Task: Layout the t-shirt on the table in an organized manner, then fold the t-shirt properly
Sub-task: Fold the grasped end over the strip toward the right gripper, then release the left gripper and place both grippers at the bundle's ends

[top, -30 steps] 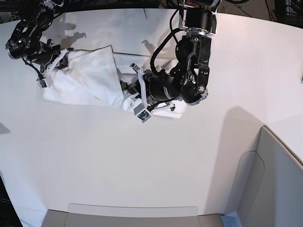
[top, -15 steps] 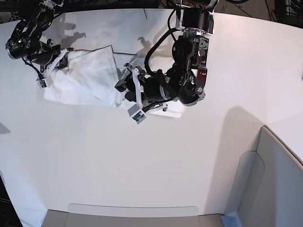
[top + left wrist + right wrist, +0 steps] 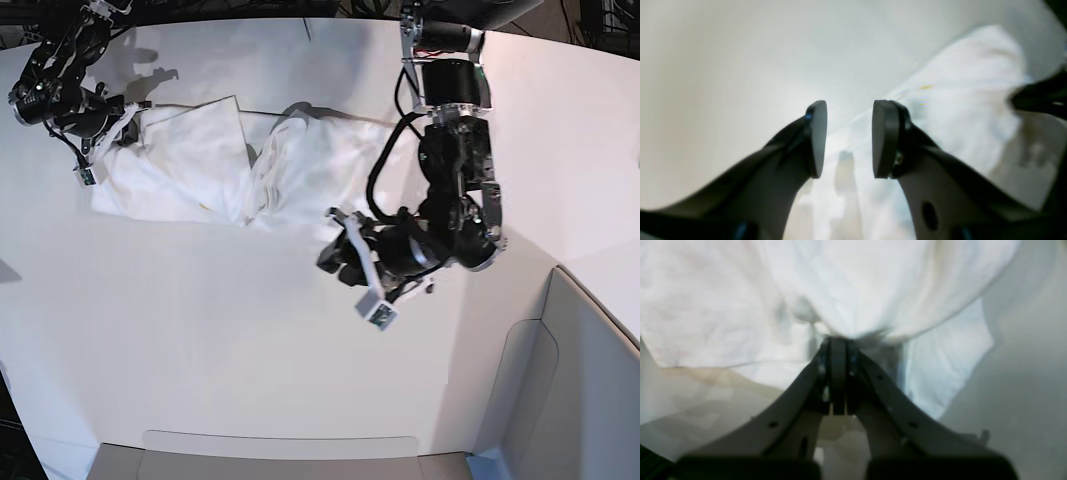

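A robot's right gripper (image 3: 838,350) pinches the far-left edge of the t-shirt (image 3: 220,165), bunched on the table (image 3: 200,340); the left gripper (image 3: 848,138) hovers parted and empty. Spreading well likely means regrasping the opposite edge and pulling taut.

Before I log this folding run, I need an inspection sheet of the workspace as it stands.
Surface: white table, bare around the cloth.
Job's things: t-shirt bunched and creased at the far side, mostly plain white showing, not laid flat.
Clutter: nothing seen.
Grippers: right gripper shut on the t-shirt's edge; left gripper open and empty, off the cloth.
Cables: black cable running along the left arm.
Surroundings: grey padded panel at the near right corner.
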Controlling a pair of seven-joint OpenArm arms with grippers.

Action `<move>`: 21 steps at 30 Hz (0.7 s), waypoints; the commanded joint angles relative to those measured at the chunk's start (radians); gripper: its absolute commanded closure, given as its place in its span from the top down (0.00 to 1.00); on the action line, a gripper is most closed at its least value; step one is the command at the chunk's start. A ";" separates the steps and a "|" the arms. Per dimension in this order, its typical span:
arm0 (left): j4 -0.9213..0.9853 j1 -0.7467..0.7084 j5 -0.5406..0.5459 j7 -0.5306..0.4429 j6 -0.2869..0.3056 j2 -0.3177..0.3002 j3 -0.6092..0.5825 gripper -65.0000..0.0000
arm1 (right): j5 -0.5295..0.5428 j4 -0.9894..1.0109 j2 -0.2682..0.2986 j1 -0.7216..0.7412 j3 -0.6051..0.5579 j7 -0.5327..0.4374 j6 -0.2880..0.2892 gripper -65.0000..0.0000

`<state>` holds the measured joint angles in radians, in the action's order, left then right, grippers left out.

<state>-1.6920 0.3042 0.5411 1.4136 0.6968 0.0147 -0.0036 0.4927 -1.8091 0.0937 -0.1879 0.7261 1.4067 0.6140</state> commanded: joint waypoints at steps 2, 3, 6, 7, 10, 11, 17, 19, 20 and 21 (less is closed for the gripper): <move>-0.016 0.019 0.024 -0.017 0.001 -0.037 0.014 0.31 | 0.016 -0.074 0.019 -0.011 0.020 -0.010 0.011 0.00; -0.016 0.016 0.026 -0.017 0.001 -0.054 0.017 0.31 | 0.016 -0.099 0.019 -0.017 0.023 -0.010 0.011 0.00; -0.016 -0.046 0.026 -0.017 0.001 -0.098 0.018 0.31 | 0.016 -0.174 0.019 -0.028 0.026 -0.010 0.011 0.00; -0.016 -0.063 0.026 -0.017 0.001 -0.108 0.018 0.31 | 0.016 -0.191 0.021 -0.035 0.028 -0.010 0.011 0.02; -0.016 -0.107 0.026 -0.017 0.001 -0.114 0.040 0.31 | 0.016 -0.209 0.054 -0.046 0.036 -0.010 0.011 0.13; -0.016 -0.118 0.026 -0.017 0.001 -0.114 0.050 0.31 | 0.017 -0.209 0.061 -0.045 0.056 -0.010 0.011 0.16; -0.016 -0.172 0.026 -0.017 0.001 -0.140 0.070 0.31 | 0.123 -0.142 0.113 0.001 0.220 -0.010 0.011 0.25; -0.016 -0.182 0.026 -0.017 0.001 -0.140 0.069 0.31 | 0.177 -0.059 0.156 0.015 0.237 -0.010 0.011 0.26; -0.016 -0.182 0.026 -0.017 0.001 -0.140 0.066 0.31 | 0.205 -0.007 0.183 0.028 0.237 -0.010 0.011 0.26; -0.016 -0.182 0.026 -0.017 0.001 -0.140 0.064 0.31 | 0.231 0.058 0.212 0.038 0.237 -0.010 0.011 0.26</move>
<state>-1.6905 0.0978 0.5468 1.4147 0.6968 -0.1219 0.0635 0.7071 -1.7351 0.2897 -0.1570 0.9588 1.4078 0.6201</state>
